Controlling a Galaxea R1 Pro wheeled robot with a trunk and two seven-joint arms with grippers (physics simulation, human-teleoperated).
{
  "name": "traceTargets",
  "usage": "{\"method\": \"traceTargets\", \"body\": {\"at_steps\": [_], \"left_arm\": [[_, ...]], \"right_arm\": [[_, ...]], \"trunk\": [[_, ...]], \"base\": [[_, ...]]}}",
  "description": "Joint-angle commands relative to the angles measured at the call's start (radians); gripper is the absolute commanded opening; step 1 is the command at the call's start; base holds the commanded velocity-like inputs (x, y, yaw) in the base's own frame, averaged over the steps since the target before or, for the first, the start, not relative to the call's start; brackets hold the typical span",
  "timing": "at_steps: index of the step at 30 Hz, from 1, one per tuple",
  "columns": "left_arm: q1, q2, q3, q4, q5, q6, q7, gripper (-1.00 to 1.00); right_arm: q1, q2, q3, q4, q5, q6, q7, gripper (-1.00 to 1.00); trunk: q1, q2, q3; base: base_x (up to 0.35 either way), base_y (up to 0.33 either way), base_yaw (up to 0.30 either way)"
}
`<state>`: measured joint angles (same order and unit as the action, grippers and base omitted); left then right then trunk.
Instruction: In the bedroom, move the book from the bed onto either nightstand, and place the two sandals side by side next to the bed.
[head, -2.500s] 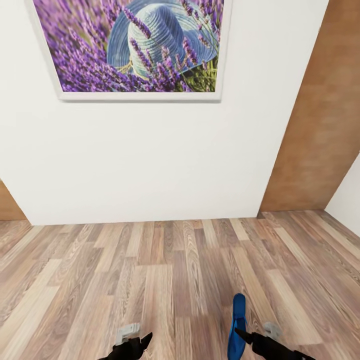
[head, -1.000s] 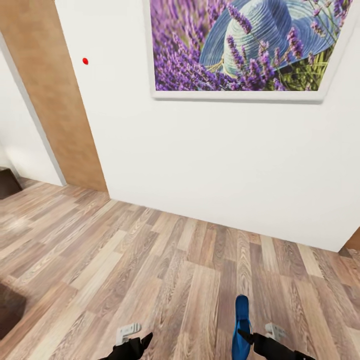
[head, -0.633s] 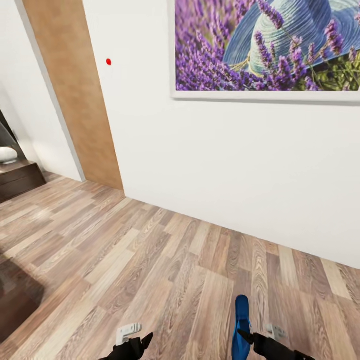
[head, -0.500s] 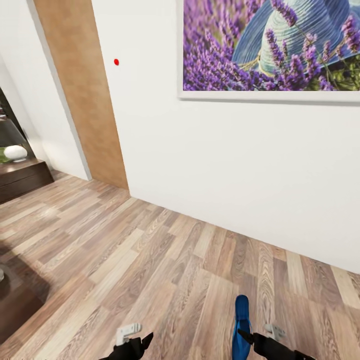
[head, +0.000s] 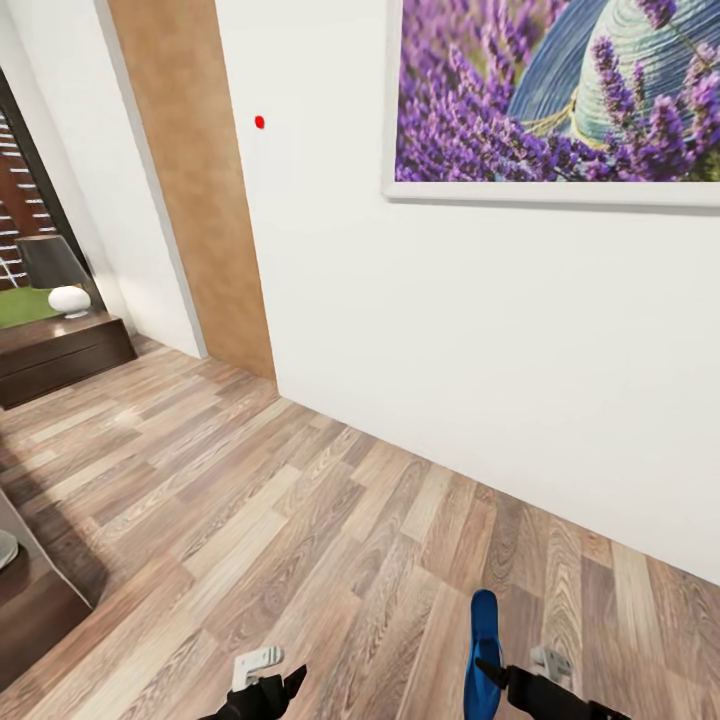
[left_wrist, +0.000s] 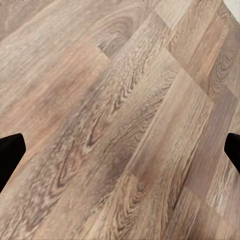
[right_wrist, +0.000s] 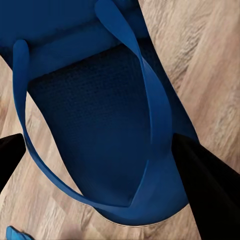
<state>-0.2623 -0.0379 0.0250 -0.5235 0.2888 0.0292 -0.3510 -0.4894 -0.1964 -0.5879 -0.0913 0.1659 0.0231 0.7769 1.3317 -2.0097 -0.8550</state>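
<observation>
Right gripper (head: 486, 668) clamped on blue sandal (head: 483, 650), held on edge above wood-plank floor (head: 300, 520), heel pointing ahead of the fingers. Sandal: bright blue, thin foot-shaped sole, textured footbed and narrow straps (right_wrist: 145, 90) seen in right wrist view, black fingertip (right_wrist: 205, 185) pressed against sole rim. Left gripper (head: 290, 682) empty, jaws apart, bare planks between the finger tips in left wrist view. Further ahead: white wall with lavender picture (head: 560, 100)
</observation>
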Motion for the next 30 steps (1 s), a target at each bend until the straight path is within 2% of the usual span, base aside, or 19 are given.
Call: {"method": "traceTargets", "body": {"at_steps": [1, 8, 30], "left_arm": [[-0.001, 0.0, 0.003, 0.0, 0.007, 0.003, -0.005, 1.0], [-0.001, 0.0, 0.003, 0.0, 0.007, 0.003, -0.005, 1.0], [-0.001, 0.0, 0.003, 0.0, 0.007, 0.003, -0.005, 1.0]], "right_arm": [[0.0, 0.0, -0.009, -0.001, 0.009, 0.003, 0.004, -1.0], [0.0, 0.0, -0.009, -0.001, 0.009, 0.003, 0.005, -1.0], [-0.001, 0.0, -0.009, -0.001, 0.009, 0.003, 0.004, -1.0]], "trunk": [[0.0, 0.0, -0.001], [0.0, 0.0, -0.001], [0.0, 0.0, -0.001]], "base": [[0.057, -0.036, 0.011], [0.011, -0.007, 0.159], [0.018, -0.011, 0.287]]}}
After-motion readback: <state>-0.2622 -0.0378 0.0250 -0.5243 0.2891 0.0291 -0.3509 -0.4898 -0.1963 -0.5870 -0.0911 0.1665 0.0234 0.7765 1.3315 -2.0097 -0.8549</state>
